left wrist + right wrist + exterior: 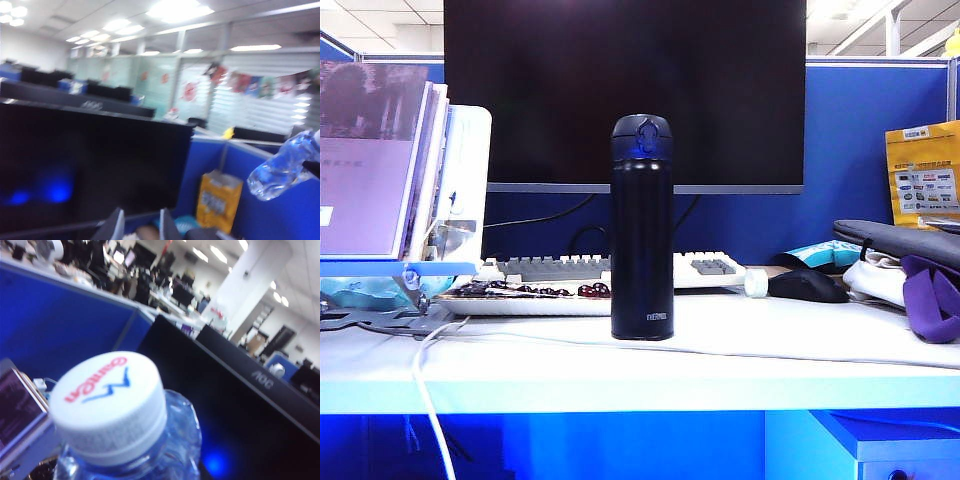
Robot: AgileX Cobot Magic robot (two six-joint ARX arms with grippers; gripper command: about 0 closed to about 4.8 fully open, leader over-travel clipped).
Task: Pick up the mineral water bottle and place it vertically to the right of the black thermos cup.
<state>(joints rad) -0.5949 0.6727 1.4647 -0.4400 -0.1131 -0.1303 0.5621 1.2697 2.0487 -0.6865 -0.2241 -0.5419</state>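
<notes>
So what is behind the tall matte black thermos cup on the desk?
Behind the tall matte black thermos cup stand a white keyboard and a large dark monitor. The cup covers the keyboard's middle and part of the monitor's lower edge. Neither gripper appears in the exterior view.

"THERMOS" low on black thermos cup (642,228); "AOC" on monitor (250,405) back

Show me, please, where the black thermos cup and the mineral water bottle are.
black thermos cup (642,240): exterior view, middle of its body.
mineral water bottle (107,397): right wrist view, top of its white cap.
</notes>
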